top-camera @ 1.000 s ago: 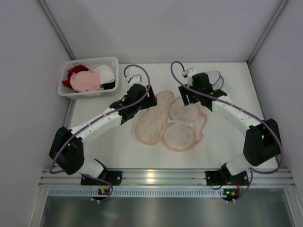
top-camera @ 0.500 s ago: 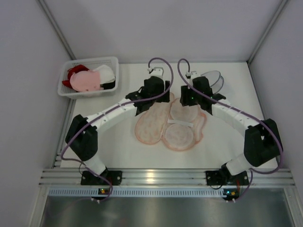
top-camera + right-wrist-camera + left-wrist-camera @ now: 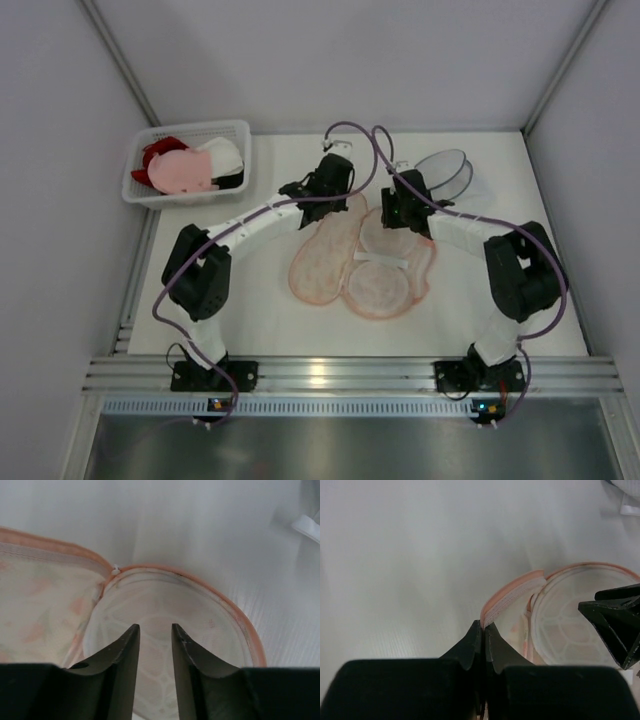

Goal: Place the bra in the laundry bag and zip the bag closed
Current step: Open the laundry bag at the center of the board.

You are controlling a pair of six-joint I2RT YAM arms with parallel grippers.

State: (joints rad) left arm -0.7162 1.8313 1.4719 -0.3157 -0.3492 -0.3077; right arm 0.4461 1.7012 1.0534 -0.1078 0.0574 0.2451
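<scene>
The laundry bag (image 3: 325, 262) lies opened flat in the middle of the table, peach-orange with pale flowers. Its white inner dome (image 3: 165, 605) faces up. My left gripper (image 3: 342, 196) is at the bag's far left edge, shut on the zip rim (image 3: 512, 592), which rises from between its tips (image 3: 484, 626). Over the dome at the far right half hangs my right gripper (image 3: 393, 214). Its jaws (image 3: 155, 628) stand a little apart with nothing between them. The pale pink bra (image 3: 185, 172) lies in the white basket (image 3: 190, 128) at the far left, among red, black and white garments.
A grey round mesh thing (image 3: 445, 170) lies at the far right, just behind the right arm. A white strap (image 3: 380, 260) crosses the bag's middle. Grey walls close the table on three sides. The right gripper's black fingers (image 3: 615, 625) show in the left wrist view.
Both arms have swung inward to the bag's far edge. The left gripper has shut on the rim. The right gripper's jaws have narrowed.
</scene>
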